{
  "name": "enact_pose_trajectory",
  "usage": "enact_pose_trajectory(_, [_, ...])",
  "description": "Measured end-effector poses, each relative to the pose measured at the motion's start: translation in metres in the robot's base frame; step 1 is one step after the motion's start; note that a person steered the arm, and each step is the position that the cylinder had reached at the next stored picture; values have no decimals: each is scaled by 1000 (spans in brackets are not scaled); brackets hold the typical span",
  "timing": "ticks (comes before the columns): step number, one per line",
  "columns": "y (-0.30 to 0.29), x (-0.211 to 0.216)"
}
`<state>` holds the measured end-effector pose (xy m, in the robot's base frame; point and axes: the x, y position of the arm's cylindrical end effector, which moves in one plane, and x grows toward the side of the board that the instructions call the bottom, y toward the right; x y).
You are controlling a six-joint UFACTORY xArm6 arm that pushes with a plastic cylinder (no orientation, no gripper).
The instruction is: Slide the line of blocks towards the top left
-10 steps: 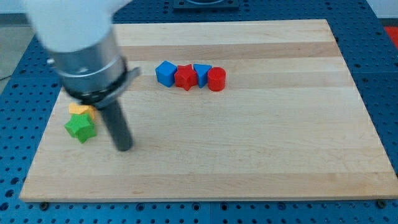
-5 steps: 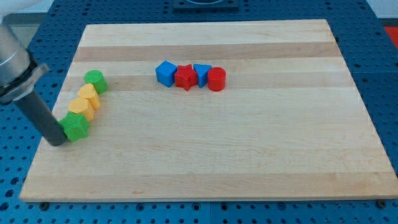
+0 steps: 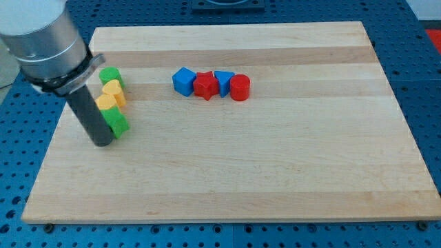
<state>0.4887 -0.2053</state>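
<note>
A line of blocks stands at the board's left: a green cylinder (image 3: 109, 75) at its top, two yellow blocks (image 3: 113, 89) (image 3: 106, 102) below it, and a green star-like block (image 3: 117, 124) at its bottom. My tip (image 3: 103, 140) rests on the board just left of and below the green star-like block, touching it. The rod and arm cover the left sides of the lower blocks.
A second row sits near the top centre: blue block (image 3: 183, 80), red star (image 3: 205, 85), blue triangle (image 3: 223, 81), red cylinder (image 3: 240, 88). The wooden board (image 3: 275, 158) ends close to the left line's left side.
My tip has moved right and up from the board's left edge. The green star-like block and the yellow blocks have shifted right and up, and the line now stands more upright.
</note>
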Motion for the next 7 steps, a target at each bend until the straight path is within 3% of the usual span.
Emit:
enact_pose_trajectory(3, [51, -39])
enact_pose_trajectory(7, [65, -98])
